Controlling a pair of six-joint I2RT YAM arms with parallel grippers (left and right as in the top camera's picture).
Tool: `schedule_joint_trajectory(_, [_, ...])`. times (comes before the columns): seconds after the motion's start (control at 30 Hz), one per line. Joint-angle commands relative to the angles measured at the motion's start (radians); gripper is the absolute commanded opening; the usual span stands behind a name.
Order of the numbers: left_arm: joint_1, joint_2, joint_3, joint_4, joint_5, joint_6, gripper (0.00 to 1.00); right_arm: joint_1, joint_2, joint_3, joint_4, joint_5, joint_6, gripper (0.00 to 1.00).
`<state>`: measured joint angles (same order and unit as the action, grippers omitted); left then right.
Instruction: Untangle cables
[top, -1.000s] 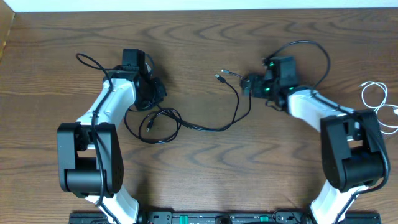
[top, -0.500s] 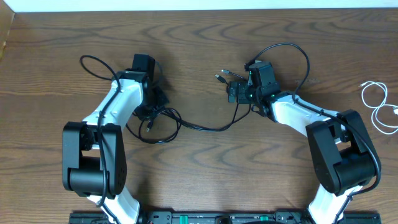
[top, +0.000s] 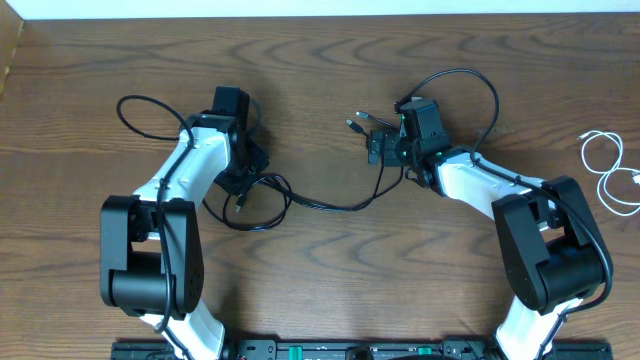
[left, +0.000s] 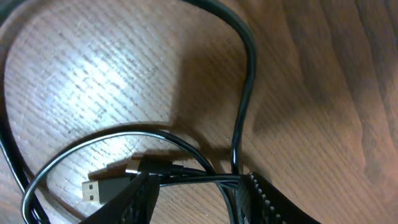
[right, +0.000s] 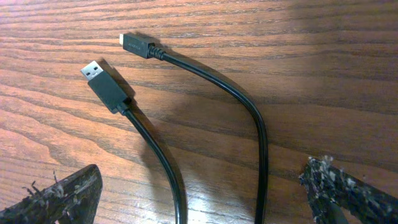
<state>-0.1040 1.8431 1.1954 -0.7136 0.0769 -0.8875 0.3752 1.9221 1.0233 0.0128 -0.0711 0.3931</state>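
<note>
A black cable (top: 330, 205) runs from a loose coil (top: 255, 200) at the left to two plug ends (top: 357, 122) at the middle. The white cable (top: 605, 170) lies coiled at the far right edge, apart from the black one. My left gripper (top: 243, 178) is low over the coil. In the left wrist view its jaws (left: 199, 202) stand apart with several black strands between them and a USB plug (left: 99, 190) beside the left finger. My right gripper (right: 202, 199) is wide open, straddling two black strands just behind a USB-A plug (right: 102, 84) and a smaller plug (right: 134, 43).
The thick black arm wires (top: 150, 105) (top: 470, 80) loop out behind the left wrist and the right wrist. Both arm bases stand at the near table edge. The wooden table (top: 320, 290) ends in a pale strip at the back.
The left jaws have parted from shut. The right arm swung left toward the two plug ends and has held still for the last half second. The left gripper shifted slightly toward the near table edge.
</note>
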Motion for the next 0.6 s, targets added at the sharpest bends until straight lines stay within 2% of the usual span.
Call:
schedule_joint_trajectory(0.0, [-0.002,0.01,-0.016,-0.022,-0.017,-0.176,0.46,0.005,0.013,-0.011,0.002,0.013,-0.008,0.99])
schedule_joint_trajectory(0.1, [-0.01,0.013,-0.016,-0.045,-0.017,-0.317,0.46,0.005,0.013,-0.011,0.002,0.013,-0.009,0.99])
schedule_joint_trajectory(0.27, [-0.045,0.015,-0.02,-0.049,-0.014,-0.476,0.46,0.004,0.013,-0.011,0.002,0.013,-0.009,0.99])
schedule_joint_trajectory(0.57, [-0.072,0.016,-0.023,-0.029,-0.092,-0.636,0.47,0.004,0.013,-0.011,0.002,0.013,-0.009,0.99])
